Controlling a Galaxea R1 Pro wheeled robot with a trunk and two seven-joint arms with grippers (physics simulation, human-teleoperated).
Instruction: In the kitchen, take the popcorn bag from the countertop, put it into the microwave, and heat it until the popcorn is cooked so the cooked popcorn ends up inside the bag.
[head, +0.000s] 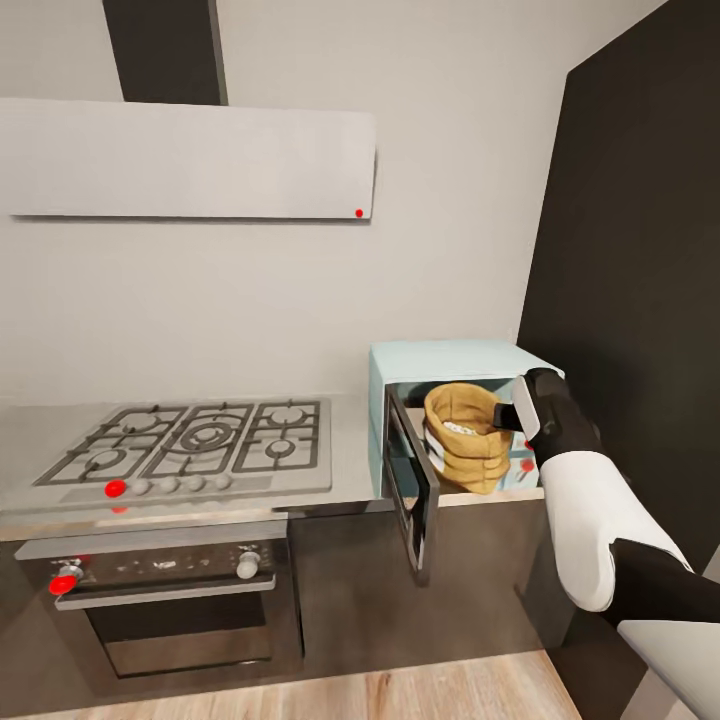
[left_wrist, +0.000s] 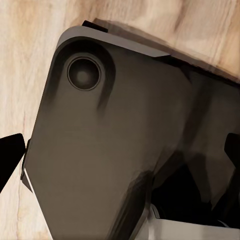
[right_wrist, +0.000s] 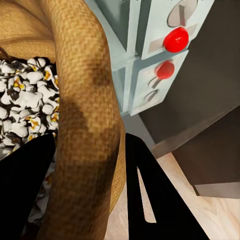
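The mint-blue microwave (head: 440, 358) stands on the countertop (head: 350, 440) with its dark glass door (head: 412, 490) swung wide open. The tan popcorn bag (head: 465, 440) is held in front of the open cavity, with whitish popcorn (head: 460, 428) inside it. My right gripper (head: 520, 415) is shut on the bag's rolled rim. In the right wrist view one finger (right_wrist: 25, 190) is inside the bag (right_wrist: 87, 100) over the popped popcorn (right_wrist: 25, 100), and the other finger (right_wrist: 150, 200) is outside. The microwave's mint-blue panel (right_wrist: 150, 45) has a red-marked knob (right_wrist: 176, 40). My left gripper (left_wrist: 120, 160) hangs open over the robot's dark base.
The steel gas hob (head: 200, 440) lies left of the microwave, above the oven (head: 170, 590). A white flat hood (head: 190, 160) hangs on the grey wall. A tall dark cabinet (head: 640, 250) closes the right side. The open door juts out over the wooden floor (head: 400, 695).
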